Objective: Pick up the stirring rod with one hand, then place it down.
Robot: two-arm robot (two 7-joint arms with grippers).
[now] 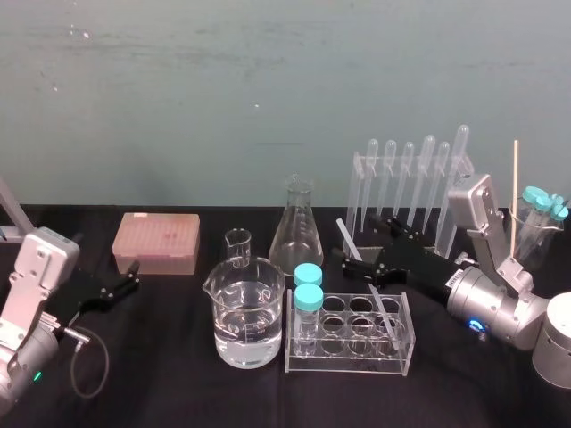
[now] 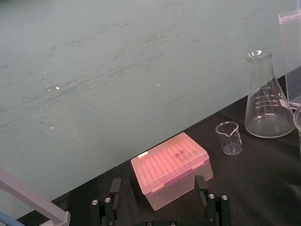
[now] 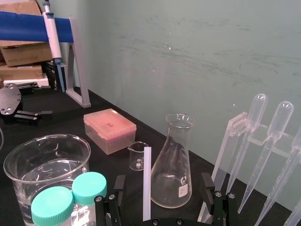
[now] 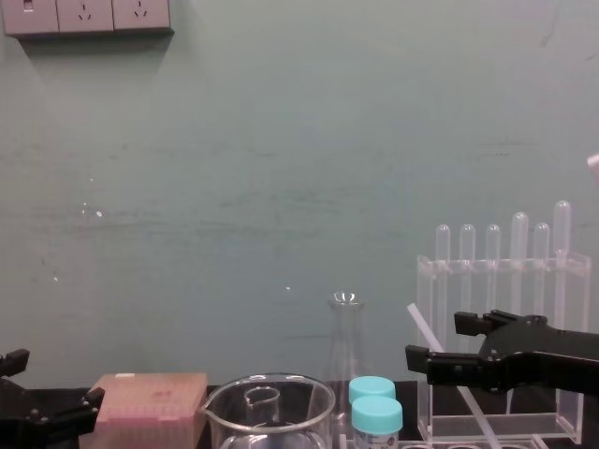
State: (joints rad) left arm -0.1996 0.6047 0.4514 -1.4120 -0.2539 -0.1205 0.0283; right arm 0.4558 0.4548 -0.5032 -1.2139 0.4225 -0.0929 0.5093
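Stirring rod (image 1: 348,239), long, thin and translucent white: we see it leaning in the clear acrylic tube rack (image 1: 348,361), lower end down in a right-hand well. Its upper part rises slantwise between the fingers of the black angular right gripper (image 1: 359,242). In the right wrist view the rod (image 3: 146,183) stands nearer one finger, and the fingers are spread wide, pinching nothing.

At the rack's left end we note two teal-capped vials (image 1: 308,287) upright in wells; the other wells hold nothing. Just left of the rack stands a large glass beaker (image 1: 268,294) part-filled with clear liquid. Behind it are a small empty glass beaker (image 1: 238,245) and an empty conical glass flask (image 1: 299,232).

Behind the right gripper, a clear stand (image 1: 359,187) carries a row of bulb-topped plastic pipettes (image 1: 426,169).

We find bare black tabletop (image 1: 178,383) in front of the beaker and rack. A pink lidded tip box (image 1: 156,242) sits far left near the wall. The left gripper (image 1: 132,276) rests beside that box, fingers spread, well apart from the glassware.
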